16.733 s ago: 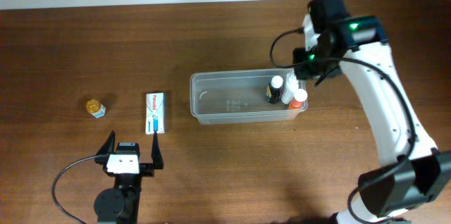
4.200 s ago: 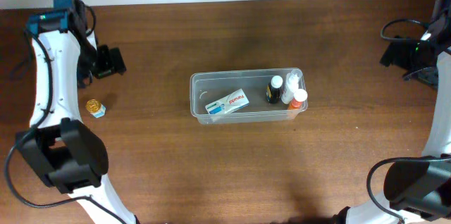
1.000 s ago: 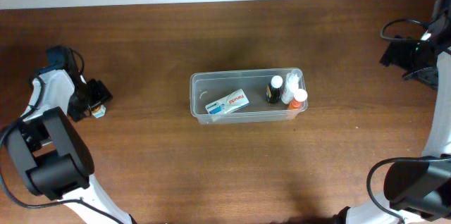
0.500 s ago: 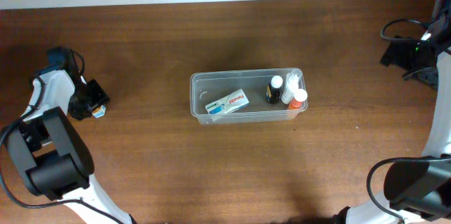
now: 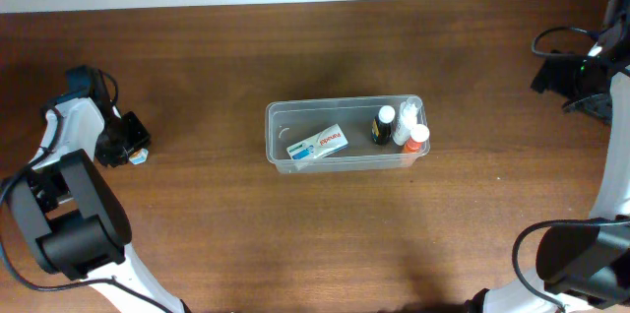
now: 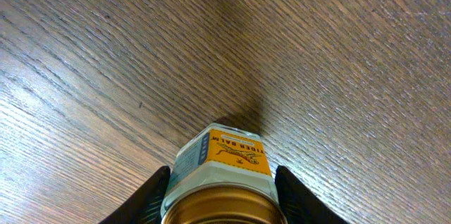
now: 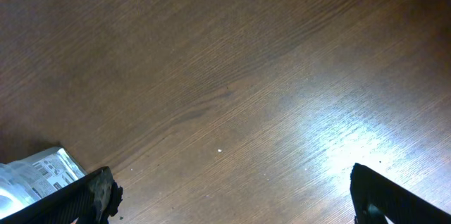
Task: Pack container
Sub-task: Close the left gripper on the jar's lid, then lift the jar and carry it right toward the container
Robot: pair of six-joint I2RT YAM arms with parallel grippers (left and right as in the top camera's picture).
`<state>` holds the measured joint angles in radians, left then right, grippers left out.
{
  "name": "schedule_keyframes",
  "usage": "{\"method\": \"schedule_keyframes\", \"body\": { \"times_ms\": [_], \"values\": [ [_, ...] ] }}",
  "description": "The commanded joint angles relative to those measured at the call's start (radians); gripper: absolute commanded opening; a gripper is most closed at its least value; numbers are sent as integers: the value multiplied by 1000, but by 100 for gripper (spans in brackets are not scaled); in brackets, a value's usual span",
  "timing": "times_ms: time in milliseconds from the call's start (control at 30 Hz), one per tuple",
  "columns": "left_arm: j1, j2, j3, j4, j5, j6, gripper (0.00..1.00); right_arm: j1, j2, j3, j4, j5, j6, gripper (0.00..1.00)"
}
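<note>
Left hand on the jar near the counter's left edge

The left hand [image 5: 126, 142] grips the gold-lidded jar [image 6: 224, 155], having come down from farther up the counter [image 5: 217, 244] four seconds ago. The container [image 5: 281, 116] sits unmoved mid-counter with bare wood all round it. The right hand [image 5: 559, 79] hangs spread open at the right edge.

White shells on left arm [image 5: 59, 126] and right arm [image 5: 617, 185] — rounded black joints, thin black cables [image 5: 553, 29] alongside; left tool [image 6: 220, 197] and right tool [image 7: 243, 199] have black fingers.
</note>
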<state>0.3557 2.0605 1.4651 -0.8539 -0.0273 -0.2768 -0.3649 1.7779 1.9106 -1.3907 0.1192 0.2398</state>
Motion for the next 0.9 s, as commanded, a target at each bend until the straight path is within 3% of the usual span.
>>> {"method": "schedule_keyframes", "body": {
  "times_ms": [0, 533, 600, 700, 867],
  "values": [
    [2, -5, -8, -3, -6, 5, 38, -2, -2, -6, 0, 9, 13, 98],
    [2, -6, 17, -11, 59, 10, 32, -2, -2, -6, 0, 9, 13, 98],
    [2, -6, 39, -29, 60, 10, 31, -2, -2, -6, 0, 9, 13, 98],
    [2, -6, 92, -78, 66, 21, 23, -2, -2, -6, 0, 9, 13, 98],
    [-14, -12, 212, -178, 66, 26, 22, -2, -2, -6, 0, 9, 13, 99]
  ]
}}
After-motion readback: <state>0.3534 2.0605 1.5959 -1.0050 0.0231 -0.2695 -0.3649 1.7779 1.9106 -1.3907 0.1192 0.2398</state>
